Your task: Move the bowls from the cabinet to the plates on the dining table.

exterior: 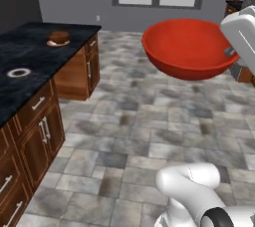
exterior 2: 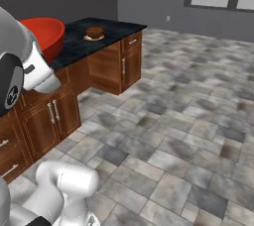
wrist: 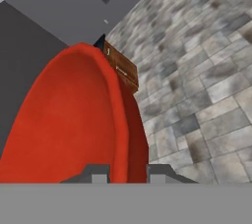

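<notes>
While the gripper (wrist: 128, 171) clamps one red bowl (exterior: 189, 48), one brown bowl (exterior: 59, 37) sits on a plate (exterior: 58, 43).

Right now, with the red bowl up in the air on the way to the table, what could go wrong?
The gripper pinches only the rim of the red bowl, held high over the tile floor; a jolt could tip or drop it. The empty white-rimmed plate sits close to the dining table edge, so a low approach might clip the slab. The brown bowl already sits on the far plate.
</notes>
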Tool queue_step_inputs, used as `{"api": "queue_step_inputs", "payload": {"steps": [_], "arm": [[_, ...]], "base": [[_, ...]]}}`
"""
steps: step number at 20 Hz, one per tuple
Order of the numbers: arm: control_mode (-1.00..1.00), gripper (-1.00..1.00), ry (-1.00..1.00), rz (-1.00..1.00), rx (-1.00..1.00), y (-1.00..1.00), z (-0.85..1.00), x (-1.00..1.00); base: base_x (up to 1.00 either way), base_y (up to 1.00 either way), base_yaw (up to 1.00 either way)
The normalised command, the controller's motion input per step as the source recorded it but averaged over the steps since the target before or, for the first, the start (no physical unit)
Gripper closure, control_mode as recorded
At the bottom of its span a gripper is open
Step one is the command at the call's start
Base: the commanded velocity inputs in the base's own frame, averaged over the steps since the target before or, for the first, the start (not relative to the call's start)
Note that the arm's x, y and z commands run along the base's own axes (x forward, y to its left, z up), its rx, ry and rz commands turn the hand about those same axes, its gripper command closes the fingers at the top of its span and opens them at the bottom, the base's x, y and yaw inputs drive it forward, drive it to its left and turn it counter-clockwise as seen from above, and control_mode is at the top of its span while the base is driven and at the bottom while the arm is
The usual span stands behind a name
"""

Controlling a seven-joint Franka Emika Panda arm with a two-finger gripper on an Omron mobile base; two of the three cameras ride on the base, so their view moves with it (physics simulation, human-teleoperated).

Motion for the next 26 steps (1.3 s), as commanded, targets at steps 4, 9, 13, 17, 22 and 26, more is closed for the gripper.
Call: {"api": "queue_step_inputs", "payload": {"steps": [4,9,13,17,22,26], "arm": [[1.00,1.00,0.00,0.00,0.00,0.00,0.00,0.00],[1.00,1.00,0.00,0.00,0.00,0.00,0.00,0.00],[1.00,1.00,0.00,0.00,0.00,0.00,0.00,0.00],[1.00,1.00,0.00,0.00,0.00,0.00,0.00,0.00],[1.00,1.00,0.00,0.00,0.00,0.00,0.00,0.00],[1.00,1.00,0.00,0.00,0.00,0.00,0.00,0.00]], "base": [[0.00,0.00,0.25],[0.00,0.00,0.25],[0.02,0.00,0.25],[0.01,0.00,0.25],[0.16,0.00,0.24],[0.21,0.00,0.23]]}}
